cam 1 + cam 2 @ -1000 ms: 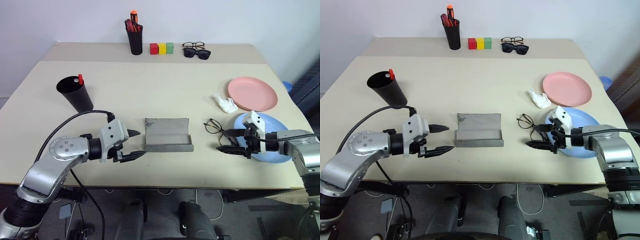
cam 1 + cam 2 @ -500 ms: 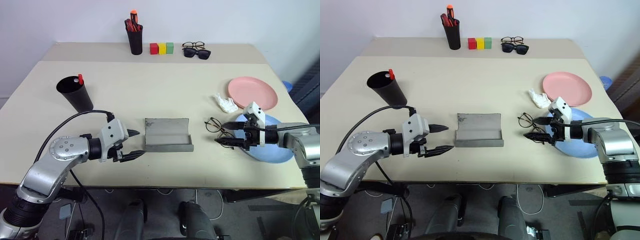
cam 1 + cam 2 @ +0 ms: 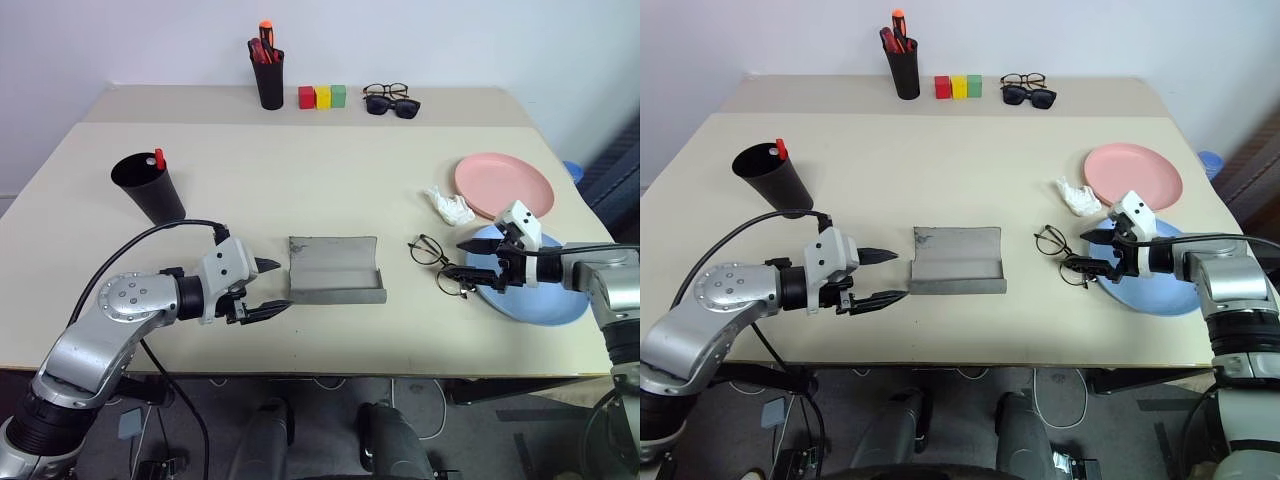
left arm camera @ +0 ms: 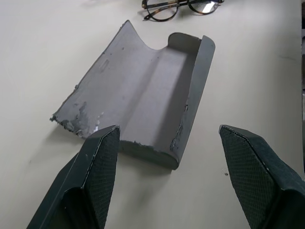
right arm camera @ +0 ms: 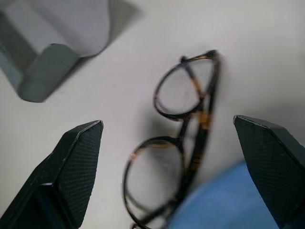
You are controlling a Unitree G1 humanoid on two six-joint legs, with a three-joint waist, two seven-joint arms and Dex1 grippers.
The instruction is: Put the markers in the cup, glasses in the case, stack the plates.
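Grey felt-like hinged spectacle case lies open at the middle of the beige bench. Thin black wire-framed glasses lie right of the case, touching the light blue plate. Right gripper hovers over them, fingers wide, empty. Left gripper sits just left of the case, fingers wide, empty.

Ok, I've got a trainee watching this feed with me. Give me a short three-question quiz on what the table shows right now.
1. True or false: the case lies open on the table.
2. Which is the right gripper nearest to? A) the pink plate B) the glasses C) the cup
3. Fill in: the blue plate lies ___ the pink plate, not stacked with it.

Key
1. True: its lid is folded back, and the left gripper is open just beside it.
2. B: its open fingers flank the glasses, which lie on the table against the blue plate's edge.
3. Beside: the two sit apart, with a white crumpled scrap close by.
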